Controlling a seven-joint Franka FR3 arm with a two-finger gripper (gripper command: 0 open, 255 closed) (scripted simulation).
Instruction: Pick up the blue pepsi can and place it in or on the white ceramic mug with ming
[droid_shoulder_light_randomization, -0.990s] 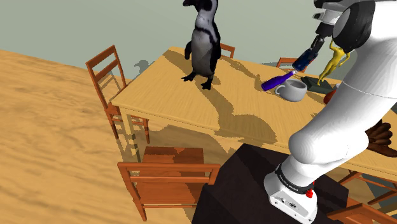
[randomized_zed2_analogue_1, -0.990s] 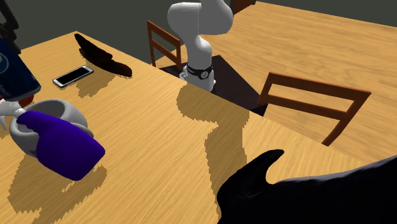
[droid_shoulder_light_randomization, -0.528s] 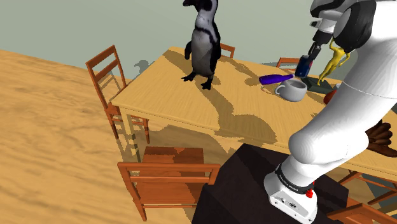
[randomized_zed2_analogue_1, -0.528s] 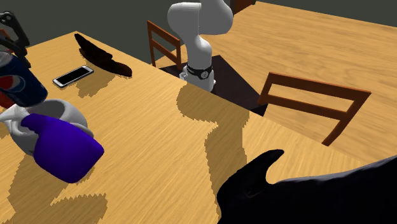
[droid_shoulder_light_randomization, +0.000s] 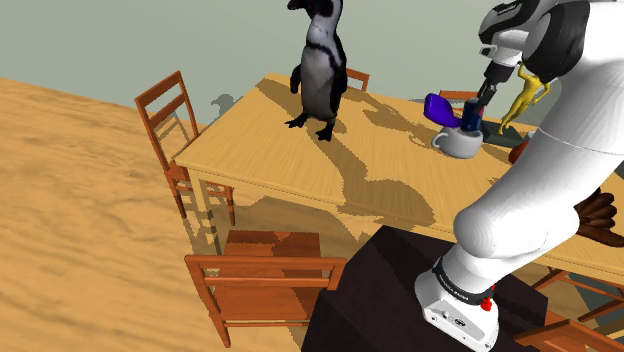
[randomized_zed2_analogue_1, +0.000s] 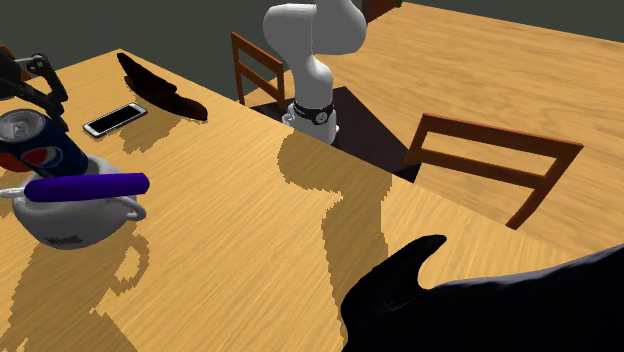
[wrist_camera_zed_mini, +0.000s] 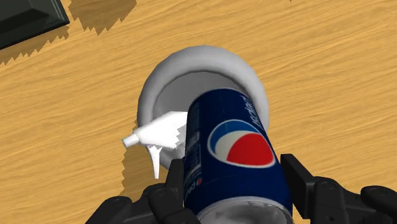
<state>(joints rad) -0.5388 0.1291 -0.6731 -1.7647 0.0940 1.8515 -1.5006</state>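
Note:
The blue Pepsi can (wrist_camera_zed_mini: 232, 156) stands tilted with its lower end inside the white mug (wrist_camera_zed_mini: 251, 76). My gripper (wrist_camera_zed_mini: 235, 191) is shut on the can's upper end, one black finger on each side. In the second exterior view the can (randomized_zed2_analogue_1: 32, 142) sits in the mug (randomized_zed2_analogue_1: 80, 222) at the left edge, with the gripper (randomized_zed2_analogue_1: 28, 80) just above it. In the shoulder view the can (droid_shoulder_light_randomization: 468, 128) rises from the mug (droid_shoulder_light_randomization: 458, 145) at the table's far right. A purple cylinder (randomized_zed2_analogue_1: 88, 187) lies across the mug's rim.
A large penguin figure (droid_shoulder_light_randomization: 320, 65) stands on the wooden table (droid_shoulder_light_randomization: 300, 150). A phone (randomized_zed2_analogue_1: 115, 119) and a dark feather-like thing (randomized_zed2_analogue_1: 160, 92) lie near the mug, with a yellow figure (droid_shoulder_light_randomization: 522, 100) behind it. Wooden chairs (droid_shoulder_light_randomization: 262, 275) ring the table.
The gripper came down with the can and set its lower end into the mug. The purple cylinder shifted from leaning against the mug's side to lying across its rim.

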